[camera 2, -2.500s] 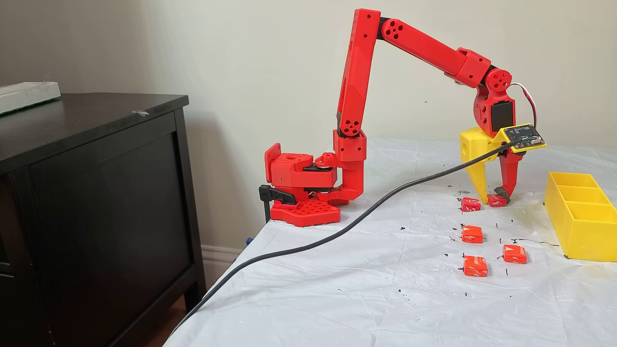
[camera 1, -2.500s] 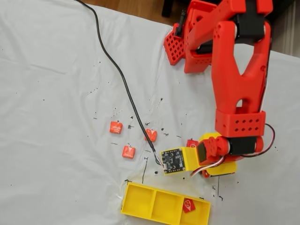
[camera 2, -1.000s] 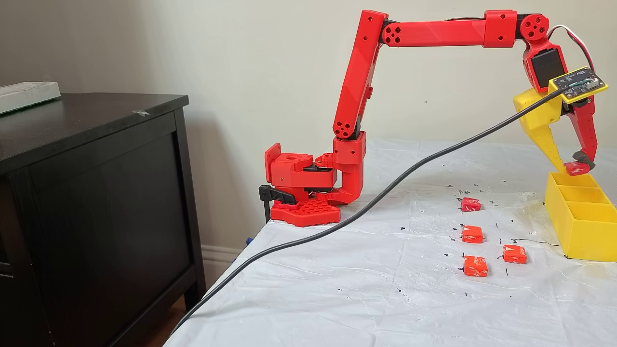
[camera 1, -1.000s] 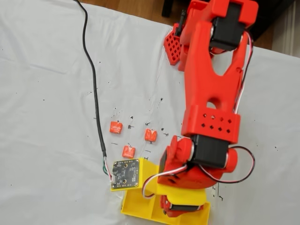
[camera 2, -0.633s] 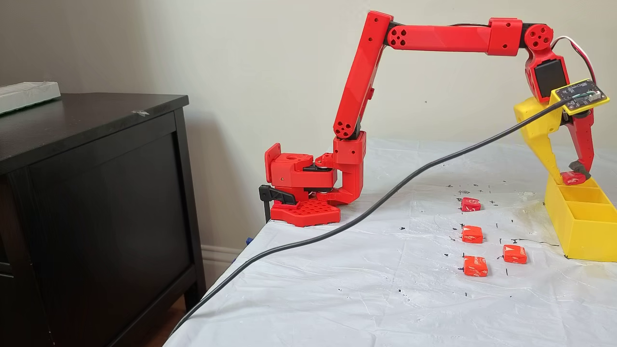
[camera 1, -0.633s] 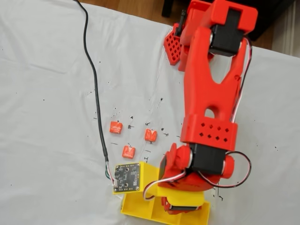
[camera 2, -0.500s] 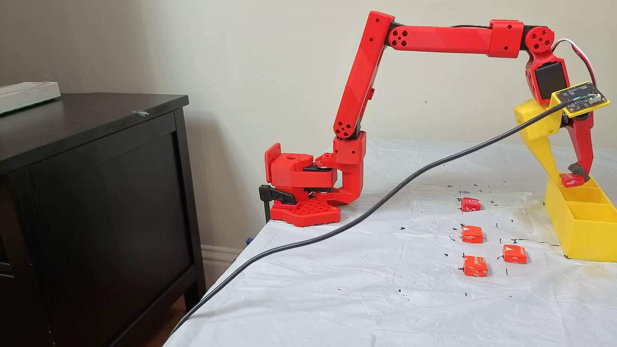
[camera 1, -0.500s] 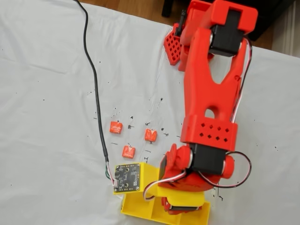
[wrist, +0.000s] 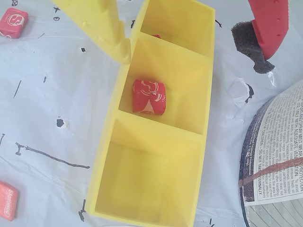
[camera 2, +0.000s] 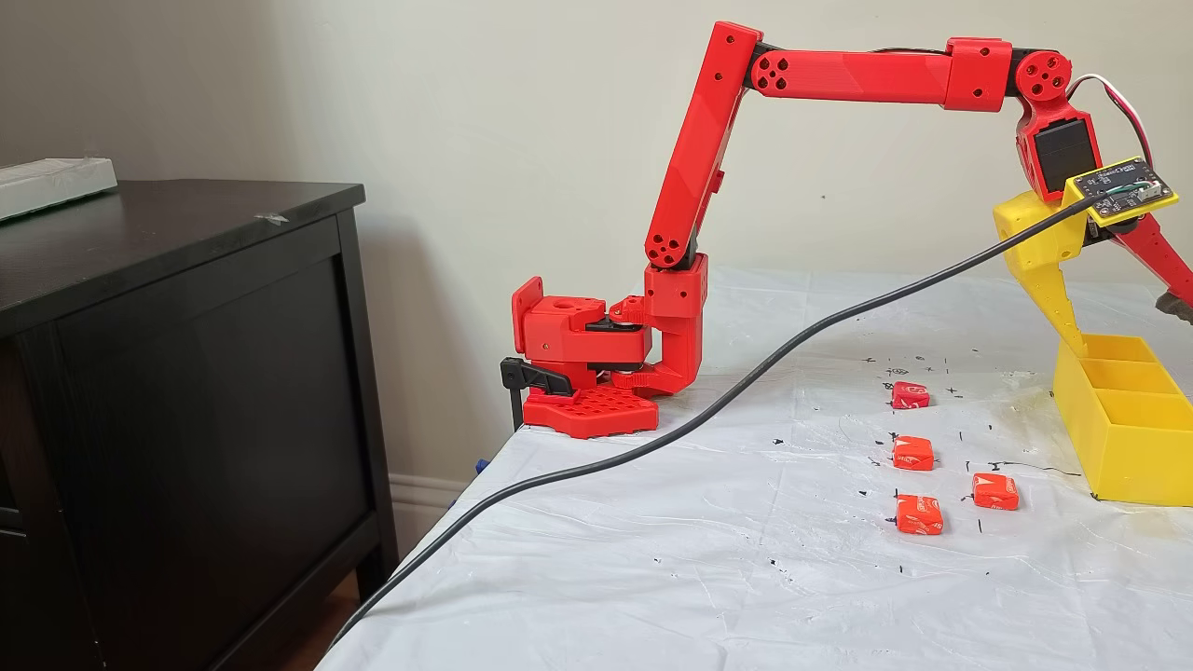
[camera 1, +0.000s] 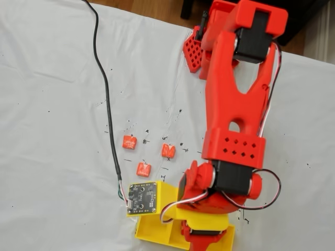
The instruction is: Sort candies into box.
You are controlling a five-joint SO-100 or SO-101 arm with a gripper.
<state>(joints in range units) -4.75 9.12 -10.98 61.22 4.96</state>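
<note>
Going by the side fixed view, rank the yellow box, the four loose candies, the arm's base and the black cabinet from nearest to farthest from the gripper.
1. box, right under the open gripper.
2. loose candies, on the sheet left of it.
3. arm's base, at the table edge.
4. black cabinet, far left, off the table.

a home room: dark wooden dresser [camera 2: 186, 391], baseboard [camera 2: 424, 489], wood floor [camera 1: 152, 8].

one candy [wrist: 149, 96] in the box's [wrist: 111, 184] middle section, four candies [camera 2: 912, 453] on the table beside it
</note>
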